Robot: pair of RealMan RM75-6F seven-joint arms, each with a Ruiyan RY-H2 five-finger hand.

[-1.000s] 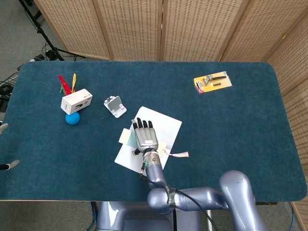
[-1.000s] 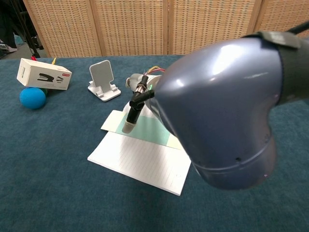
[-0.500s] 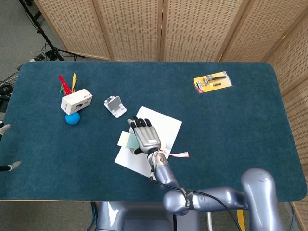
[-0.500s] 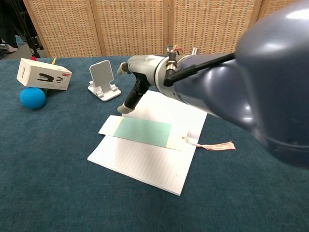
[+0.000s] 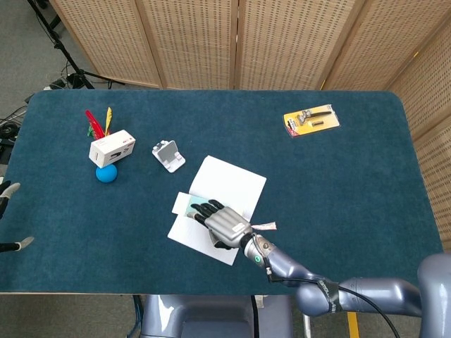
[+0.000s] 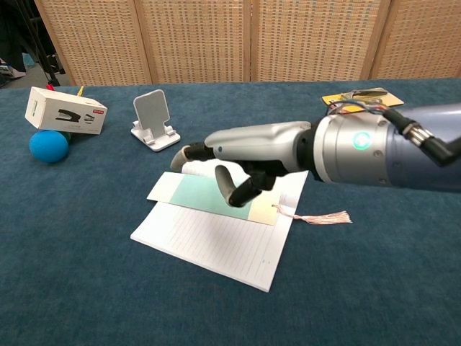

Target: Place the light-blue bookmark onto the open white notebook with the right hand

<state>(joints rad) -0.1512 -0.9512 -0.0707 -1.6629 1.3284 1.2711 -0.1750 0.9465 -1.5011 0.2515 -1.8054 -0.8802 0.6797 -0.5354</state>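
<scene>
The light-blue bookmark (image 6: 196, 195) lies flat across the open white notebook (image 6: 209, 239), its pale left end sticking out past the left edge and its pink tassel (image 6: 321, 218) trailing off the right edge. In the head view the bookmark (image 5: 182, 205) peeks out left of my right hand (image 5: 224, 225). My right hand (image 6: 248, 158) hovers just above the notebook (image 5: 229, 182) and bookmark, fingers spread and slightly curled, holding nothing. Only the fingertips of my left hand (image 5: 8, 217) show at the head view's far left edge, apart and empty.
A white phone stand (image 6: 154, 120) stands behind the notebook. Further left are a white stapler box (image 6: 65, 111) and a blue ball (image 6: 49, 145). A yellow packaged tool (image 5: 311, 120) lies at the back right. Red and yellow feathers (image 5: 97, 122) sit behind the box.
My right hand has pulled back toward me, still over the bookmark. The arm has swung out to the right. The bookmark stays lying on the notebook.
</scene>
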